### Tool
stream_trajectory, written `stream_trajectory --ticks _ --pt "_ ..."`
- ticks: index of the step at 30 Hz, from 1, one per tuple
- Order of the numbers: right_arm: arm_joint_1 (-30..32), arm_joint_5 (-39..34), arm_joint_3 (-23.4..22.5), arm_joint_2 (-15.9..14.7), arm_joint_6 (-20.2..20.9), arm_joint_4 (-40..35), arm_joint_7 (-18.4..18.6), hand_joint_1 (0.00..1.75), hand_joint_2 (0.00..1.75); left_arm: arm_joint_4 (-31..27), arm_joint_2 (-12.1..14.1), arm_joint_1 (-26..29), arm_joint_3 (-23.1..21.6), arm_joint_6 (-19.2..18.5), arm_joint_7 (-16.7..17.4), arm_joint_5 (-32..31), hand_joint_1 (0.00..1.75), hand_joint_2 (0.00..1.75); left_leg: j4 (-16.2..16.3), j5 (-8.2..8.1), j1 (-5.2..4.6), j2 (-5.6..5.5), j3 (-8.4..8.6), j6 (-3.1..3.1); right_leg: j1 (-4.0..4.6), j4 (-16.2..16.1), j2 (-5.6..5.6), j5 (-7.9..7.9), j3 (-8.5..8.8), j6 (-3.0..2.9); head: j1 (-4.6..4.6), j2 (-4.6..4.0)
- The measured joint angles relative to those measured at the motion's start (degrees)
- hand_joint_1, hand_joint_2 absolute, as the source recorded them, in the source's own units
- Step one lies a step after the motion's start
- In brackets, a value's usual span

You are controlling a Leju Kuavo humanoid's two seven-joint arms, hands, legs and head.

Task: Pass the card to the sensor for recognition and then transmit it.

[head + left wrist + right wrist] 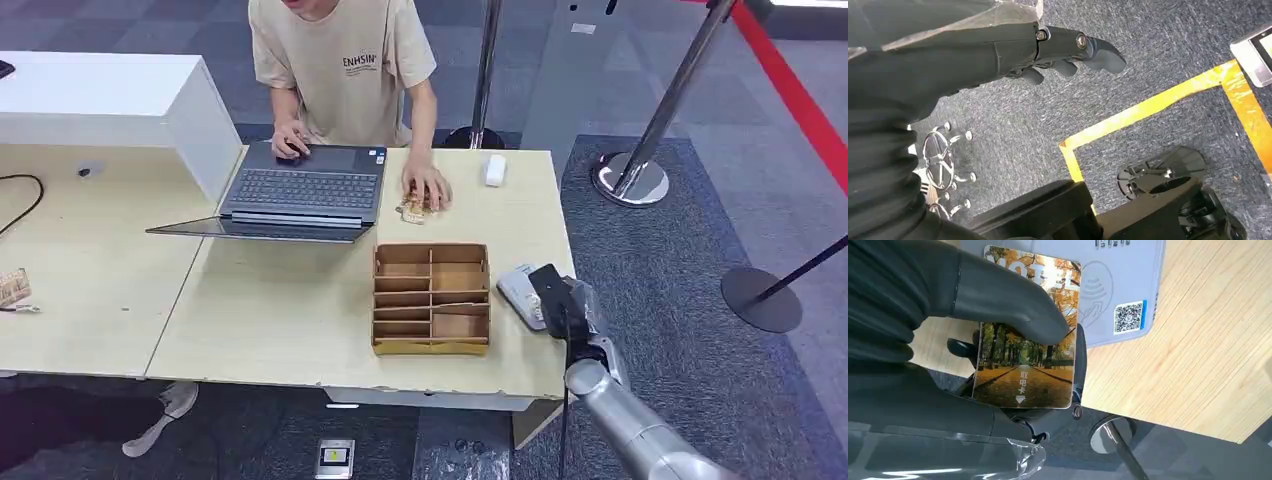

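Observation:
My right hand [556, 291] is at the table's right edge and holds a card [1027, 357] printed with an autumn tree avenue, pinched between thumb and fingers [1008, 300]. The card's far end overlaps the grey card sensor [1120, 285], which bears a QR sticker; in the head view the sensor [518, 291] lies just left of the hand. My left hand [1068, 52] hangs above the carpet with its fingers open and nothing in it.
A cardboard divider box [431, 297] stands left of the sensor. A person leans over a laptop [300, 190], one hand on a small pile of cards [418, 207]. A white box [110, 100] sits at the back left. Stanchion posts [640, 160] stand to the right.

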Motion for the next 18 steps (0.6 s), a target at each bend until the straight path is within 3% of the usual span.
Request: stream_trajectory --ticks 6,11,18 --pt "0.01 -0.32 -0.42 0.07 0.02 0.00 -0.30 1.75 1.75 0.00 0.00 0.00 0.13 0.00 0.00 0.00 0.00 1.75 0.00 0.00 0.00 0.00 -0.01 0.00 0.00 0.00 0.00 0.00 0.00 0.00 0.00 0.00" --pt "0.06 -6.66 -1.29 0.28 1.03 -2.88 -5.20 1.75 1.75 0.00 0.07 0.02 0.31 -0.09 -0.09 -0.11 0.00 1.75 0.00 0.01 -0.01 0.00 -0.12 0.00 -0.01 0.03 0.00 0.04 -0.03 -0.03 0.00 0.00" --pt "-2.17 -4.79 -1.57 0.04 1.42 -25.91 4.23 1.75 1.75 0.04 0.33 0.14 0.39 0.00 -1.53 -0.17 0.00 1.75 0.00 0.08 0.00 -0.01 -0.20 0.03 0.00 0.05 -0.03 0.05 -0.16 -0.02 0.02 0.00"
